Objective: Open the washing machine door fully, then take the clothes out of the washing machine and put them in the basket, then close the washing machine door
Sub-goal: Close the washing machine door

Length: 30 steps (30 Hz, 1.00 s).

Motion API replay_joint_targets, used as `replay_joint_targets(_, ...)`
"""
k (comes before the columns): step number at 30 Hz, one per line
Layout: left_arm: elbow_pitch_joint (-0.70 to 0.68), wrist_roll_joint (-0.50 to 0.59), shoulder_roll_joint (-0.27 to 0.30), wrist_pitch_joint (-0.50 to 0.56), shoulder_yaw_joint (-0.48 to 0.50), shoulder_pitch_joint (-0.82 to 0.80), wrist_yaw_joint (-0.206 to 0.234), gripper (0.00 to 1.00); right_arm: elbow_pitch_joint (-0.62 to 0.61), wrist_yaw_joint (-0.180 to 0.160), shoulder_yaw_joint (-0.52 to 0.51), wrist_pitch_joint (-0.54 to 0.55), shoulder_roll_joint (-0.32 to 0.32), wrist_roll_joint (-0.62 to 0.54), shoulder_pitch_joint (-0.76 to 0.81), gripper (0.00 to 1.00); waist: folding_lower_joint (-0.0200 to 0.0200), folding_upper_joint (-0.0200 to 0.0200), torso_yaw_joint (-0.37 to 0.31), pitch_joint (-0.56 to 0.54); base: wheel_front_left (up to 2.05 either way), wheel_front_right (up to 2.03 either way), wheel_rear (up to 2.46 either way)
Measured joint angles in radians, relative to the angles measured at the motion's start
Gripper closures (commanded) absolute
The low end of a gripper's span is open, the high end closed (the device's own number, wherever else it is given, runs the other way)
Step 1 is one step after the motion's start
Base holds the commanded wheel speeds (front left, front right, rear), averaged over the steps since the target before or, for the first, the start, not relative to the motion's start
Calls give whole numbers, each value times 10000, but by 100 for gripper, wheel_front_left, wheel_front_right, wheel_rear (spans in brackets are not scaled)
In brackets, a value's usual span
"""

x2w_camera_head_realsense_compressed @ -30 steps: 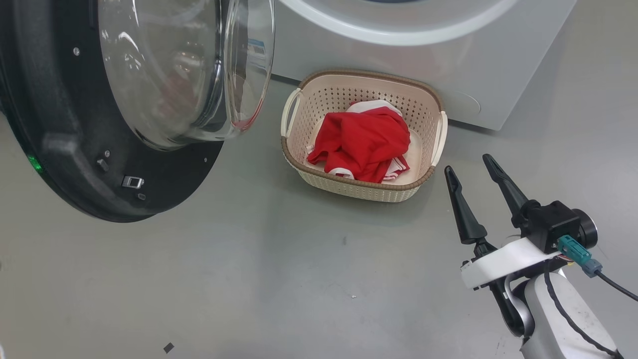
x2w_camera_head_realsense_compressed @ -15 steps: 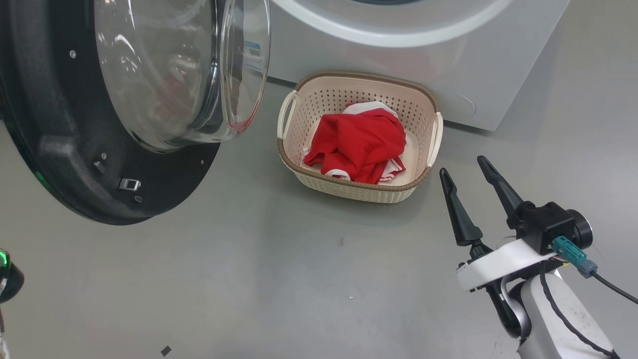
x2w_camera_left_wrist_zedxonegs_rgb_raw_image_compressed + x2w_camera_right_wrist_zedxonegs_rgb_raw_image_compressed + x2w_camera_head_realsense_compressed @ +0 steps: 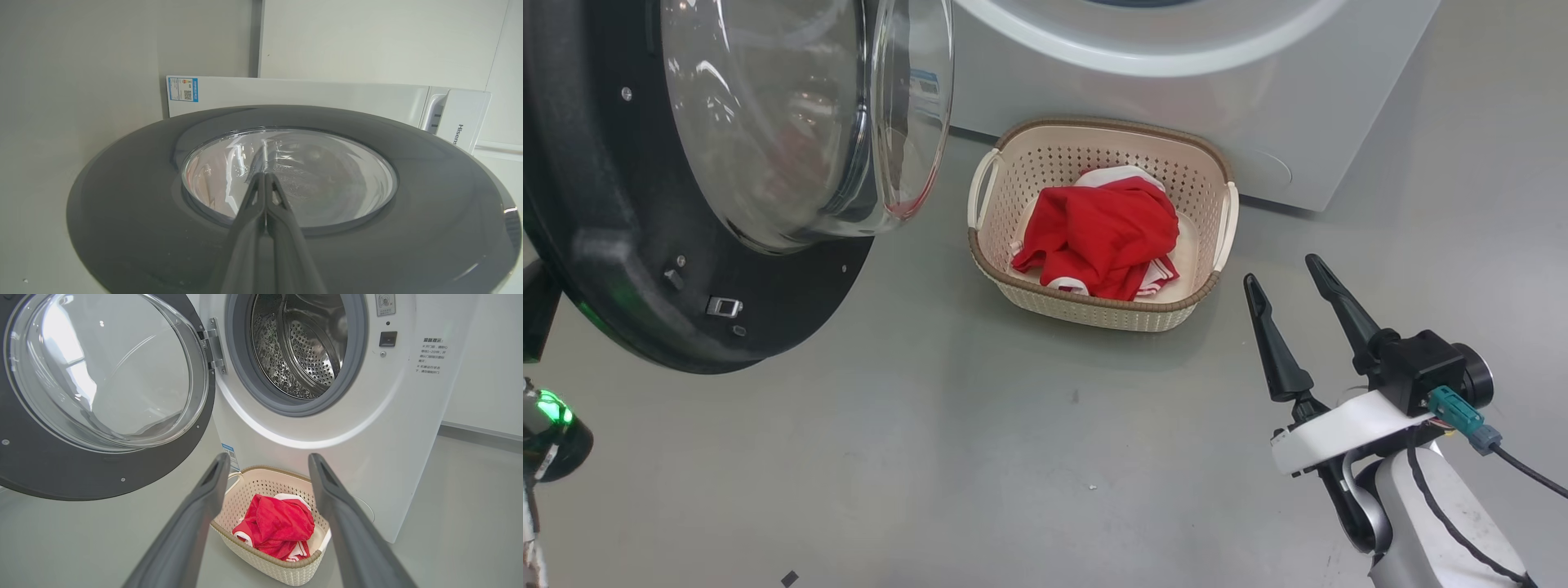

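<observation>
Unloading done: the clothes [image 3: 1098, 237] lie in the basket [image 3: 1094, 306], twelve o'clock, against the washing machine [image 3: 1176, 106], its drum [image 3: 302, 347] bare. The left tool [image 3: 265, 179], clenched on nothing, has edged in behind the open washing machine door [image 3: 621, 269] at nine o'clock, likely to push it shut. The right tool [image 3: 1281, 269] hangs released, four o'clock.

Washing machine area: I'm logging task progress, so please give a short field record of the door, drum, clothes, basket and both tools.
door: washing machine door swung open, left of the opening
drum: nothing red visible inside the washing machine
clothes: red, heaped in the basket
basket position: on the floor below the opening
left tool: shut, pointing at the door's outer glass; contact unclear
right tool: open, empty, right of the basket
left to do: close the door
</observation>
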Motion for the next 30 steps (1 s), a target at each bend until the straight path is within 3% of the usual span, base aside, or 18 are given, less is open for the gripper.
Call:
replay_joint_targets(20,-1208,-447,-12,1363,-717,8,0,100,35,0,-67,0,52,15,-177,0,0,0,-367,-44,0,0,0)
replay_joint_targets(30,-2433,-606,-370,2240,-1406,657,0,100,40,0,-178,0,136,19,-180,0,0,0,-758,-138,0,0,0)
